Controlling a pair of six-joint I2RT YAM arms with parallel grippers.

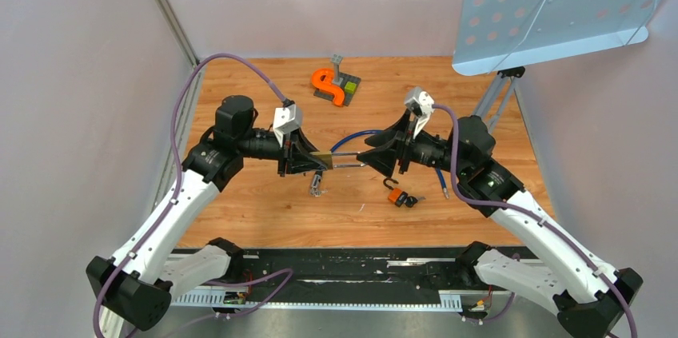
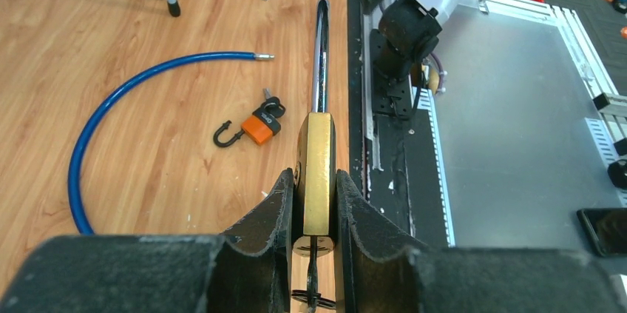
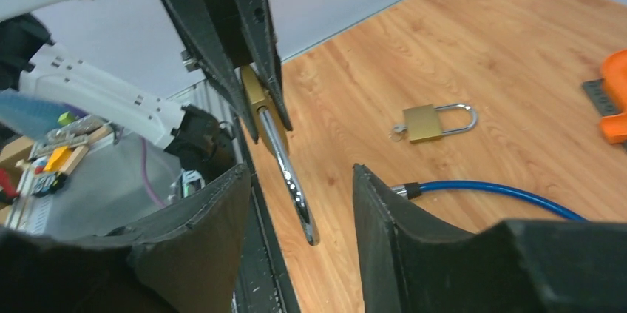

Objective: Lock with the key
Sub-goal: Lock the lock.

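My left gripper is shut on the body of a brass padlock, held level above the table. Its long chrome shackle points at my right gripper. A key sits in the keyhole at the lock's base, between my left fingers, with a ring hanging from it. My right gripper is open, one jaw on each side of the shackle's end and not touching it.
A second brass padlock lies on the wood below my left gripper. A small orange padlock with its shackle open and a blue cable lie under the right arm. An orange hook on a grey plate sits at the back.
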